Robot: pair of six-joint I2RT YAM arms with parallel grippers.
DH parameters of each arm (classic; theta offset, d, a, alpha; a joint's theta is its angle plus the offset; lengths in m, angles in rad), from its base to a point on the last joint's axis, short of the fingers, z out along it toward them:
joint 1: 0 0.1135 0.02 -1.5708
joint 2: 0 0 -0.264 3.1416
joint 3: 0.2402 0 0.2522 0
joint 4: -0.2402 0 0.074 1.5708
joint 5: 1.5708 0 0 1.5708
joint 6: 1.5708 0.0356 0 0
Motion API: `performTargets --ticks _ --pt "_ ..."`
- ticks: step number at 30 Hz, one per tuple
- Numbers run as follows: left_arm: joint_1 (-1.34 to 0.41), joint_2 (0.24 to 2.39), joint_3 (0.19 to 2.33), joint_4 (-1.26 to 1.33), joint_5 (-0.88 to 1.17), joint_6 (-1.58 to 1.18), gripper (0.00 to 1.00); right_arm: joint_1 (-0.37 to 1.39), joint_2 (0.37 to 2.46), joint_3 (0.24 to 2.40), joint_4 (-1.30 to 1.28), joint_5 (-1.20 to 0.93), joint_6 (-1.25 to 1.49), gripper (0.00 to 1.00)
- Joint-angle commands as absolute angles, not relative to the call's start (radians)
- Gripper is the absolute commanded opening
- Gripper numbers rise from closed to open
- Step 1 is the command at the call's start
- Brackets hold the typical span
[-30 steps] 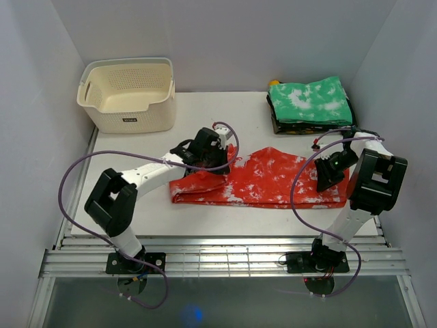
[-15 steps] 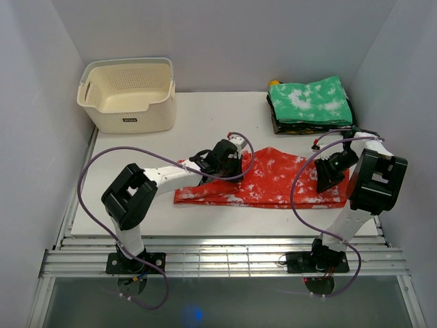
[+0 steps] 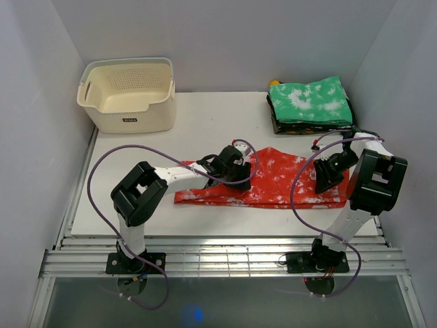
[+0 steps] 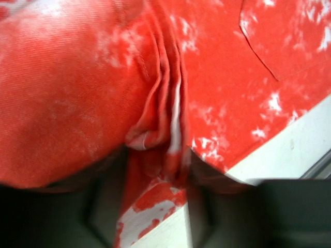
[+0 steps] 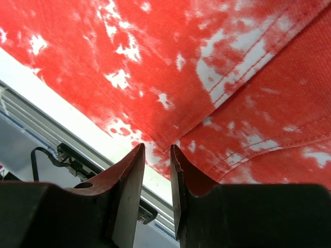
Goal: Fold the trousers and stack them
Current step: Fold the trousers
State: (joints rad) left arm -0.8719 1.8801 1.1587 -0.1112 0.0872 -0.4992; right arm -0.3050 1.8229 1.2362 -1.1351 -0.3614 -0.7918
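Red and white tie-dye trousers (image 3: 287,181) lie flat across the middle of the table, their left part folded over into a narrow band. My left gripper (image 3: 235,167) rests low on them near the centre. In the left wrist view its jaws (image 4: 155,206) stand apart, with a bunched ridge of the trousers (image 4: 165,119) lying loosely between them. My right gripper (image 3: 326,174) hovers at the right end of the trousers. In the right wrist view its fingertips (image 5: 156,150) show a narrow gap with nothing in it, just above a hemmed corner of the trousers (image 5: 181,62).
A folded stack topped by green and white cloth (image 3: 311,102) sits at the back right. A cream basket (image 3: 126,96) stands at the back left. The table's front edge and metal rails (image 5: 62,134) run close below the right gripper.
My left gripper has travelled right across the trousers, carrying their left end over onto the middle, and its jaws have parted. The right arm has stayed in place.
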Motion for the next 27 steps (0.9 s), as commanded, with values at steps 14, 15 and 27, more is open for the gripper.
performTargets --ticks 14,15,27 --pt "-0.461 1.413 1.066 -0.377 0.839 -0.206 0.86 -0.002 1.799 1.502 -1.212 -0.736 -0.678 0.34" --pt "-0.404 1.42 1.049 -0.39 0.912 -0.196 0.83 0.064 1.808 1.515 -1.201 -0.756 -0.663 0.34" --pt "-0.147 1.431 0.922 -0.494 0.874 -0.158 0.86 0.225 1.953 1.445 -0.942 -0.831 -0.319 0.54"
